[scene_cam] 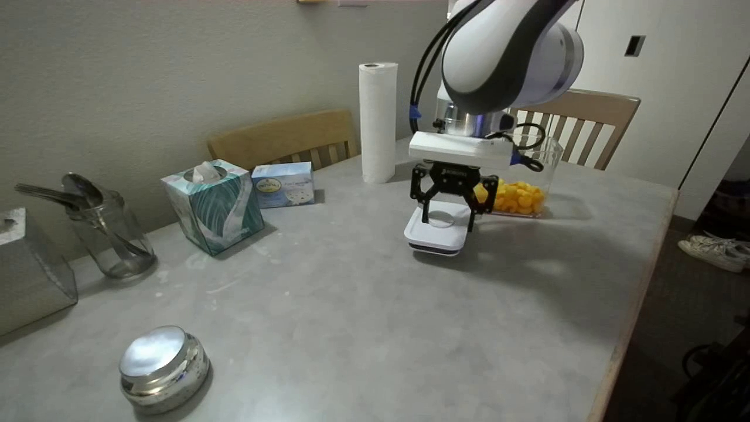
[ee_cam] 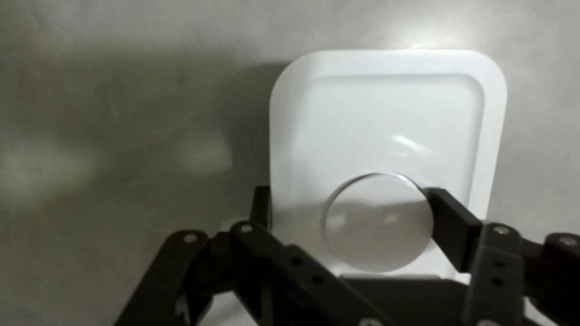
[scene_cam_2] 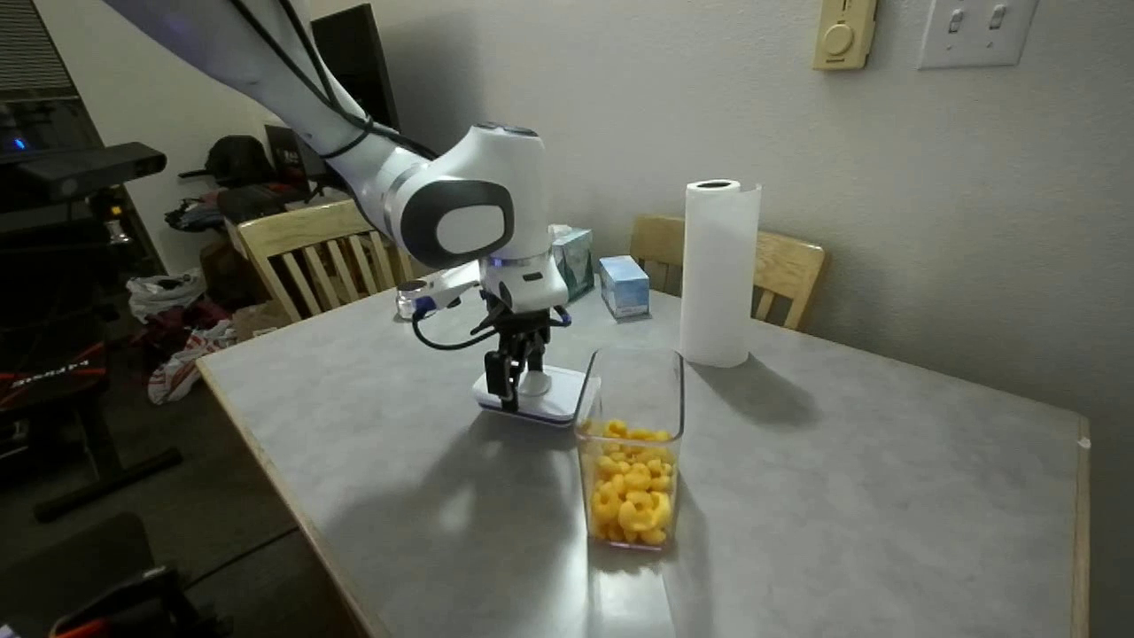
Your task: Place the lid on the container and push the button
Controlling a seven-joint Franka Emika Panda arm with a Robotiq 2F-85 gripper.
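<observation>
The flat white lid (scene_cam: 426, 235) is low at the table behind the clear container, seen in an exterior view (scene_cam_2: 560, 400); I cannot tell if it is slightly raised. Its round white button (ee_cam: 379, 226) faces up. My gripper (ee_cam: 346, 206) points down with its fingers partly apart. One finger is against the lid's outer edge, the other against the button's side, so it appears shut on the lid (ee_cam: 380, 117). The container (scene_cam_2: 629, 487) with orange-yellow contents stands upright and uncovered beside the lid; the arm partly hides it in an exterior view (scene_cam: 524, 198).
A paper towel roll (scene_cam_2: 719, 275) stands behind the container. A tissue box (scene_cam: 214, 205), a blue tea box (scene_cam: 285, 184), a glass jar with cutlery (scene_cam: 120, 240) and a grey box (scene_cam: 32, 275) stand along the wall. A round metal tin (scene_cam: 164, 369) is on the table.
</observation>
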